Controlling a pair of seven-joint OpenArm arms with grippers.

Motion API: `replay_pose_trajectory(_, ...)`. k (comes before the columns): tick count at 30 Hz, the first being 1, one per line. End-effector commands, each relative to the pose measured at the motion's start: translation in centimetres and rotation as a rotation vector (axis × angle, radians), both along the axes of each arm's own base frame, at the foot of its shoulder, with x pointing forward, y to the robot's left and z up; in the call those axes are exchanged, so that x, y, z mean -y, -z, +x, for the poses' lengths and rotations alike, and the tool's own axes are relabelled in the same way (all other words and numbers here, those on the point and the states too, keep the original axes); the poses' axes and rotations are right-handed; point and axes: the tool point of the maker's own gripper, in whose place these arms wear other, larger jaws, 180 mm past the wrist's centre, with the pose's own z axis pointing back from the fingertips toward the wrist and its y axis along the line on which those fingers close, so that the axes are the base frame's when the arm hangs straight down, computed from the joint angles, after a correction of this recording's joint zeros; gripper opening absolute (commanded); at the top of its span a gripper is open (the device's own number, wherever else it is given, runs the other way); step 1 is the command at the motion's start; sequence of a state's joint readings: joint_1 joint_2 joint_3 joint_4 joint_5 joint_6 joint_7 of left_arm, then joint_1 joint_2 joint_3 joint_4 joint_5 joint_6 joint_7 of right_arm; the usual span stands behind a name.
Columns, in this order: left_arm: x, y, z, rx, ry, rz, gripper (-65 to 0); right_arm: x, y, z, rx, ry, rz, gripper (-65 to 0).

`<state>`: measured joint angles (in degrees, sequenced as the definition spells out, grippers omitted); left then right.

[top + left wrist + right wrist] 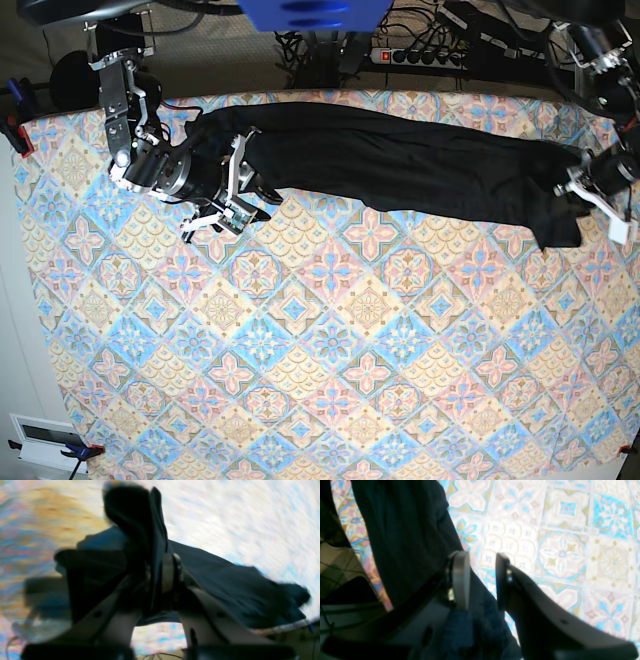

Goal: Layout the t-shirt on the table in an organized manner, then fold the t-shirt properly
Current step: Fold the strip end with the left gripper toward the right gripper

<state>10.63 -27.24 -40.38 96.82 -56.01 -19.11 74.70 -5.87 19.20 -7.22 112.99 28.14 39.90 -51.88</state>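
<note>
While left tool (160, 572) pinches soft black t-shirt (420, 165) fold, right tool (482, 580) gapes over tiled table (320, 340).

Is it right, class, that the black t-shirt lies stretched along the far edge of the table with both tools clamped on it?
Not quite. Only the left tool is clamped on the t-shirt; the right wrist view shows the right tool open. The rest holds.

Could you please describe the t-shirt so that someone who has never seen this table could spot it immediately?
Look along the far edge of the table, covered in pastel diamond tiles. The t-shirt is stretched there in a long band from the right gripper to the left gripper, which pinches its end. It is the only plain black cloth there.
</note>
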Motion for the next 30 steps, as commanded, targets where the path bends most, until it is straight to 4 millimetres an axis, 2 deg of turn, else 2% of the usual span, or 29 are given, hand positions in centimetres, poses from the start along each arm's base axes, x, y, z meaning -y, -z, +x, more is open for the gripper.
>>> replay_pose_trajectory(1, 0.1, -1.4, 0.4, 0.046, 0.010, 0.019, -65.0, -0.2, -1.3, 0.4, 0.040, -0.009, 0.027, -48.4)
replay_pose_trajectory(4, 3.3, -0.1, -0.2, 0.015, 0.056, -0.039, -65.0, -0.2, -1.3, 0.4, 0.040, -0.009, 0.027, -48.4)
replay_pose_trajectory(7, 5.5, 0.2, -0.4, 0.025, 0.075, -0.077, -65.0, -0.2, -1.3, 0.4, 0.040, -0.009, 0.025, -48.4)
replay_pose_trajectory(15, 8.3, 2.1, -0.4, 0.009, 0.039, -0.142, -65.0, 0.3, -1.2, 0.4, 0.040, -0.011, 0.009, -48.4)
replay_pose_trajectory(22, 13.3, 3.7, 0.6, -0.011, 0.154, -0.139, -65.0, 0.8, -1.1, 0.4, 0.039, -0.013, -0.010, -48.4)
replay_pose_trajectory(26, 16.3, 4.2, 0.4, -0.022, 0.211, -0.174, -65.0, 0.8, -1.1, 0.4, 0.039, -0.013, -0.010, -48.4)
replay_pose_trajectory(30, 17.2, 4.5, 0.2, -0.028, 0.209, -0.197, -65.0, 0.8, -1.1, 0.4, 0.039, -0.013, -0.010, -48.4)
